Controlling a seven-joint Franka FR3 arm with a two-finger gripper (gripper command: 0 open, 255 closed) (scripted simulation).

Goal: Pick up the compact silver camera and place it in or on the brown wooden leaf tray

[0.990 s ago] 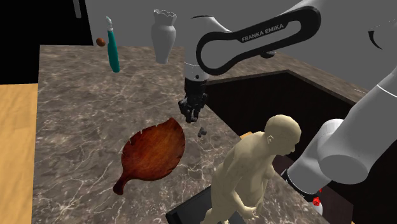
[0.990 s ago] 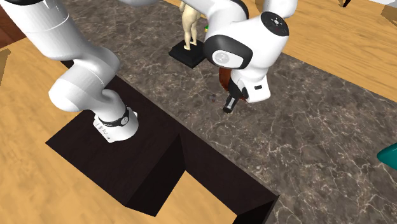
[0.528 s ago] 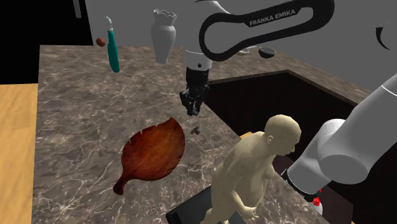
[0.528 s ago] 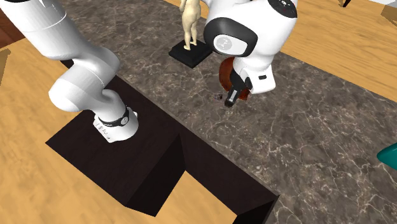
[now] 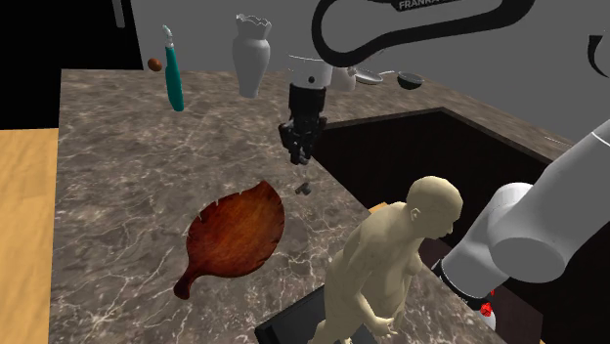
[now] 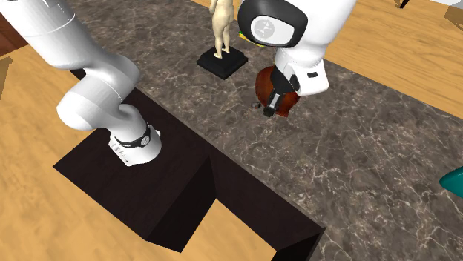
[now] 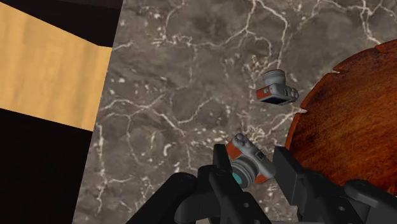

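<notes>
Shoulder view, nearest first: a tan figurine [image 5: 396,259] stands on a black base [image 5: 293,321] at the near edge of the marble counter [image 5: 117,186], close to the arm's lower joint. The dark stand [image 5: 440,147] runs along the counter on that view's right.

Next back, the tray [image 5: 239,230] lies flat on the marble. Its handle is toward the viewer and its leaf tip points away.

Just past the tip, a second camera [image 5: 304,188] sits on the counter, near the tray rim and not on it. The gripper [image 5: 300,154] hangs above that spot, clear of the surface, pointing down.

Wrist view: the jaws are clamped on the camera [image 7: 249,167], one finger against each side. It has a silver top, an orange body and a teal lens. The gripper [image 7: 251,160] shows it against the marble [image 7: 184,83], just beside the tray [image 7: 356,127] edge. The second camera [image 7: 277,87] looks the same and lies farther out from the fingers, just beside the rim. Can't tell if it touches the rim.

Second exterior view: the gripper [image 6: 271,111] is in front of the tray [image 6: 261,87], with the figurine [image 6: 219,26] beyond. The stand [image 6: 171,200] sits on wood floor [image 6: 44,222].

Far end of the counter in the shoulder view: a slim teal item [image 5: 174,73], a small brown ball [image 5: 155,64] and a pale vase [image 5: 250,54]. Behind them are a grey wall [image 5: 547,59] and a black area [image 5: 59,29] at that view's top left.
</notes>
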